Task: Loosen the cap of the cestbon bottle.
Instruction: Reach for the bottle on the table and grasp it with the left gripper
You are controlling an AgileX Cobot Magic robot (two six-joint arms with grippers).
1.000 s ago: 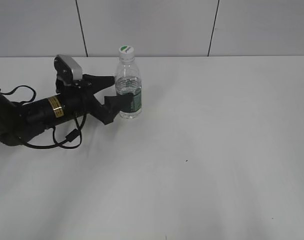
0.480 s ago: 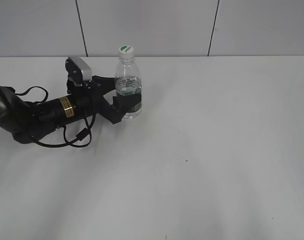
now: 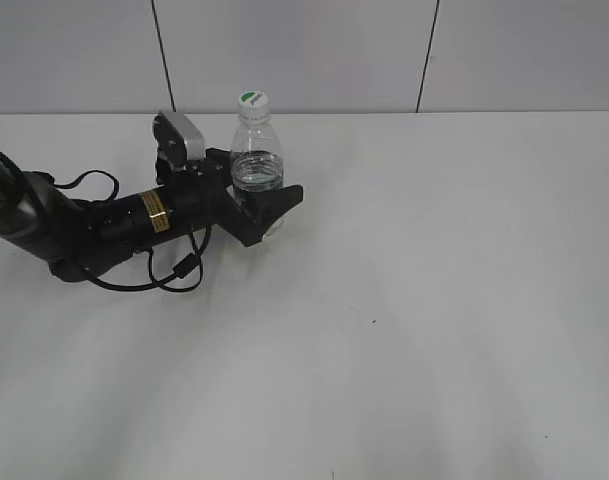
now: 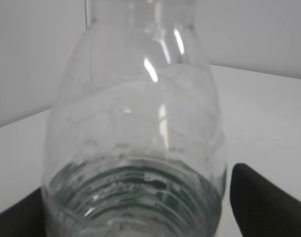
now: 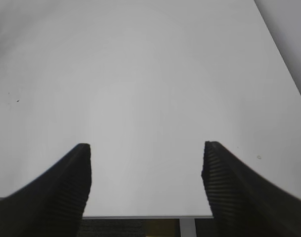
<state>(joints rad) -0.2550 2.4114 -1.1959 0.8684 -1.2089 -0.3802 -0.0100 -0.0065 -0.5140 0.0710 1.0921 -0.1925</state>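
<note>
The cestbon bottle (image 3: 256,150) stands upright at the back of the white table, with its white cap (image 3: 251,99), green-marked on top, screwed on. My left gripper (image 3: 256,200) lies low on the table and straddles the bottle's lower body. One finger is in front of the green label and one is behind it. In the left wrist view the bottle (image 4: 135,123) fills the frame between the jaws (image 4: 133,207). A small gap shows at the right finger, so the jaws are open. The cap is out of that view. My right gripper (image 5: 146,148) is open and empty over bare table.
The white table (image 3: 414,300) stretches to the right and front of the bottle. A grey panelled wall (image 3: 304,50) stands right behind it. The left arm's cable (image 3: 174,275) loops on the table. The right wrist view shows the table's edge (image 5: 140,216).
My left arm has slid to the right, bringing its jaws from beside the bottle to around its lower body. The bottle has stayed in place.
</note>
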